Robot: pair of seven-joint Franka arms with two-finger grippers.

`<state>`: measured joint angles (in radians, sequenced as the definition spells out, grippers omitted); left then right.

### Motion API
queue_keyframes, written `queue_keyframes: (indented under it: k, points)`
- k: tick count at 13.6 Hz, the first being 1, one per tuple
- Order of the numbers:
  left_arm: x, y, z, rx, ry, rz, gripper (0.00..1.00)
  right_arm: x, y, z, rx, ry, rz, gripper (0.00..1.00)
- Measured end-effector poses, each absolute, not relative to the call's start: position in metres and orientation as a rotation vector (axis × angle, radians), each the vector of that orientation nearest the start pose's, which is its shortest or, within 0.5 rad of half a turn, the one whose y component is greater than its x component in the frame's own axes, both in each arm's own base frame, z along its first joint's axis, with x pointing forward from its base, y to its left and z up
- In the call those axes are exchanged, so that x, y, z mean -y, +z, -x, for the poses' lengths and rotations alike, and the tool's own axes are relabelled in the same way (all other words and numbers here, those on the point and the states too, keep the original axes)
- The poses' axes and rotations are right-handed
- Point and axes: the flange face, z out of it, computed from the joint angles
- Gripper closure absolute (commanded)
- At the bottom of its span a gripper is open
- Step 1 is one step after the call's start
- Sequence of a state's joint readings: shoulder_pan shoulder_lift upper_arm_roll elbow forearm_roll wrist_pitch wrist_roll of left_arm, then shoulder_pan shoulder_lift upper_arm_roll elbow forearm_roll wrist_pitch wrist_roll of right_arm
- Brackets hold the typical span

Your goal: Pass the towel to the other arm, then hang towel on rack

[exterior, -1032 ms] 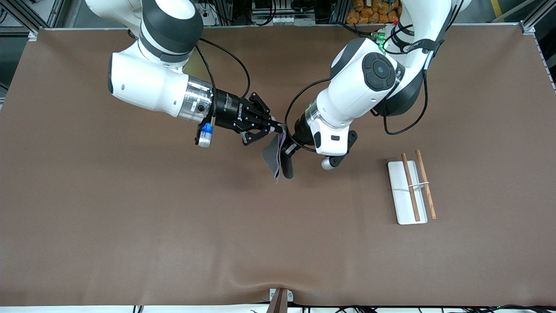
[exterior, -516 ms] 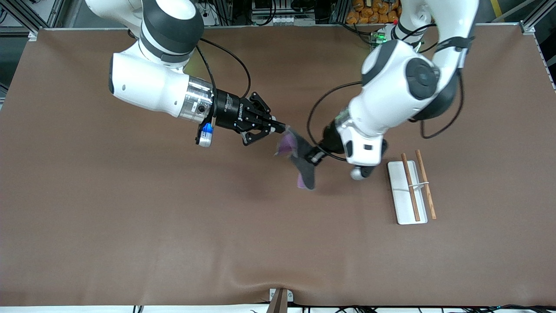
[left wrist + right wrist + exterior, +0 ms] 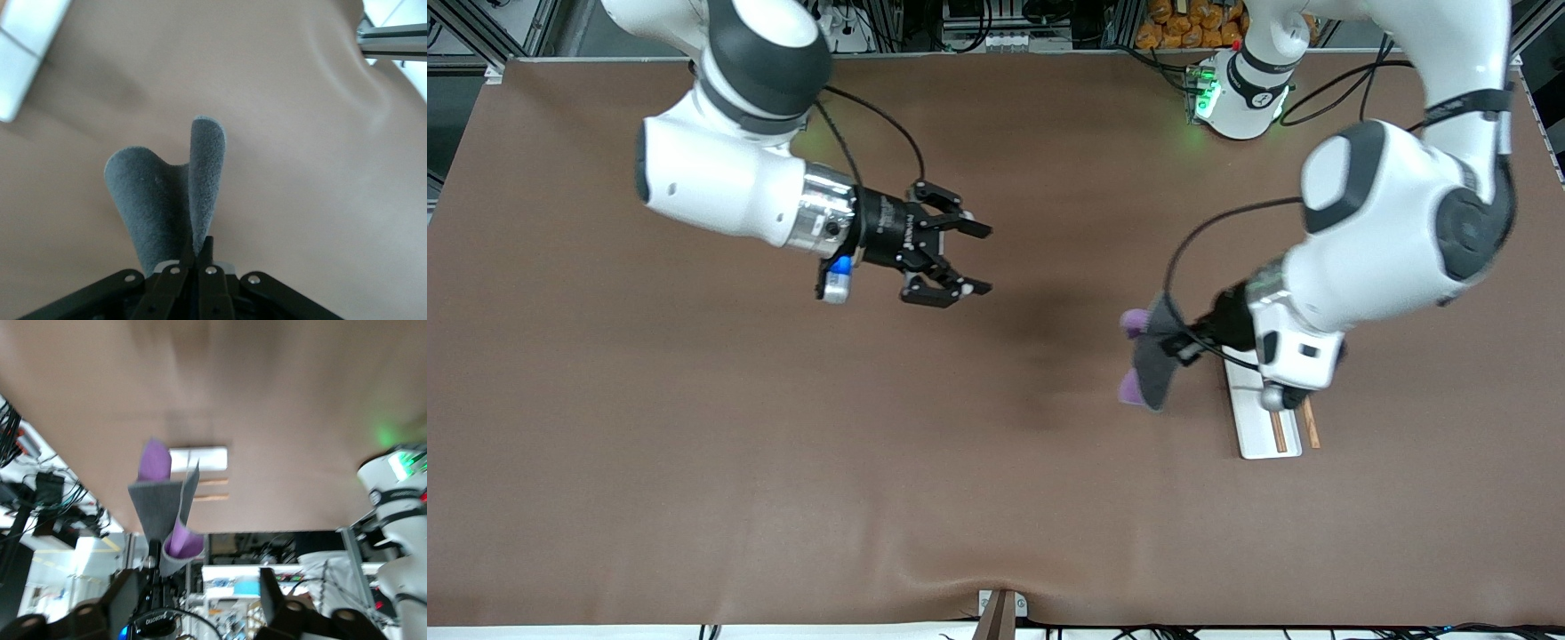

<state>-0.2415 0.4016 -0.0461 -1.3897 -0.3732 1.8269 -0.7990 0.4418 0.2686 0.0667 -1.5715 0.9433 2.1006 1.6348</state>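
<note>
The towel point(image 3: 1149, 360), purple on one face and dark grey on the other, hangs folded from my left gripper point(image 3: 1190, 345), which is shut on its edge. It hangs over the table just beside the rack point(image 3: 1258, 436). In the left wrist view the grey cloth point(image 3: 160, 200) sticks out from the closed left gripper point(image 3: 199, 250). My right gripper point(image 3: 983, 260) is open and holds nothing, over the table toward the right arm's end. The right wrist view shows the towel point(image 3: 163, 500) some way off from the open right gripper point(image 3: 200, 587), with the rack point(image 3: 200, 459) past it.
The rack's white base and two brown rods are partly covered by the left arm's wrist point(image 3: 1294, 356). The left arm's base point(image 3: 1240, 84) glows green at the table's back edge. Brown cloth point(image 3: 783, 462) covers the whole table.
The right gripper opened, let go of the towel and pulled back only a little. The left arm swung the towel from the middle of the table over to the rack.
</note>
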Motion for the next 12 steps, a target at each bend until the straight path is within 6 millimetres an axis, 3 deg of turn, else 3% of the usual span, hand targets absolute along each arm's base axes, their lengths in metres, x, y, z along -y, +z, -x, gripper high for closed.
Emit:
queue_keyframes:
  k: [3, 5, 7, 12]
  points:
    - [0.157, 0.471, -0.666, 0.935, 0.321, 3.334, 1.00, -0.312, 0.547, -0.577, -1.556, 0.831, 1.912, 0.00]
    - [0.128, 0.455, -0.674, 0.903, 0.332, 3.343, 1.00, -0.279, 0.556, -0.576, -1.464, 0.798, 2.045, 0.00]
    - [0.109, 0.439, -0.680, 0.872, 0.347, 3.349, 1.00, -0.236, 0.563, -0.573, -1.351, 0.735, 2.246, 0.00]
    - [0.070, 0.405, -0.690, 0.865, 0.413, 3.395, 1.00, -0.135, 0.562, -0.564, -0.785, 0.602, 2.779, 0.00]
